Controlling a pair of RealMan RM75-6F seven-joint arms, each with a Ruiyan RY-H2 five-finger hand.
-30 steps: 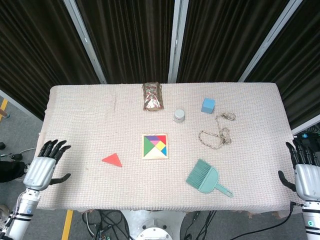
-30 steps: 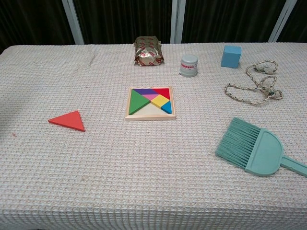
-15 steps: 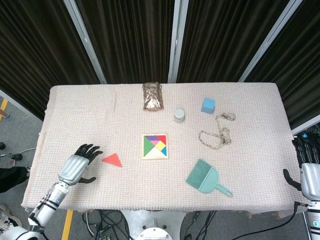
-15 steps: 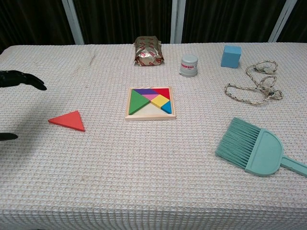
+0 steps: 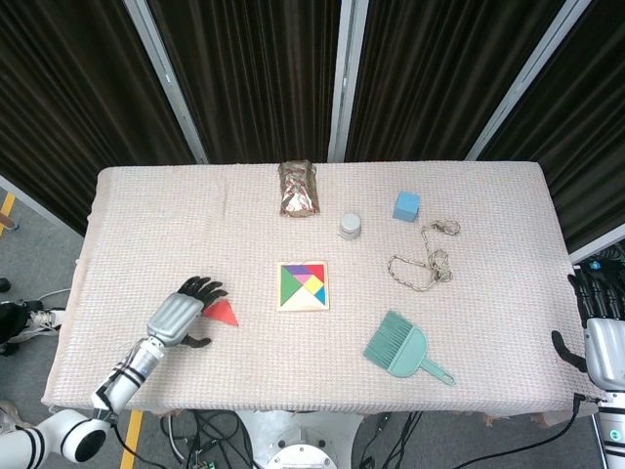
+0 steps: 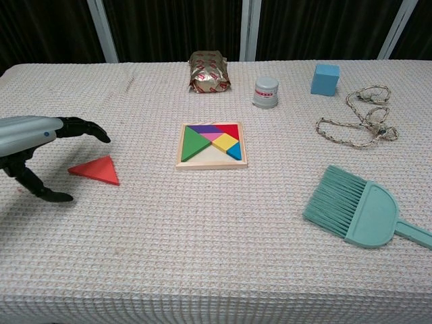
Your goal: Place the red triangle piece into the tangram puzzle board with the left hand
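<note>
The left hand (image 6: pixel 37 145) is hovering over the near-left of the table with fingers spread, holding nothing, thumb low and fingers above the red triangle piece (image 6: pixel 96 169), which is lying flat on the cloth, looks like it's lining up a pinch. Further in, the tangram puzzle board (image 6: pixel 211 145) is sitting mid-table, coloured pieces filling most of it, one pale gap showing along its near edge. The right hand (image 5: pixel 603 332) is hanging off the table edge, not holding anything.

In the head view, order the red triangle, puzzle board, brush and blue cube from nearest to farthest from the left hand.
From the left hand:
1. Red triangle, right beside its fingertips.
2. Puzzle board, table centre.
3. Brush, front right.
4. Blue cube, back right.
</note>
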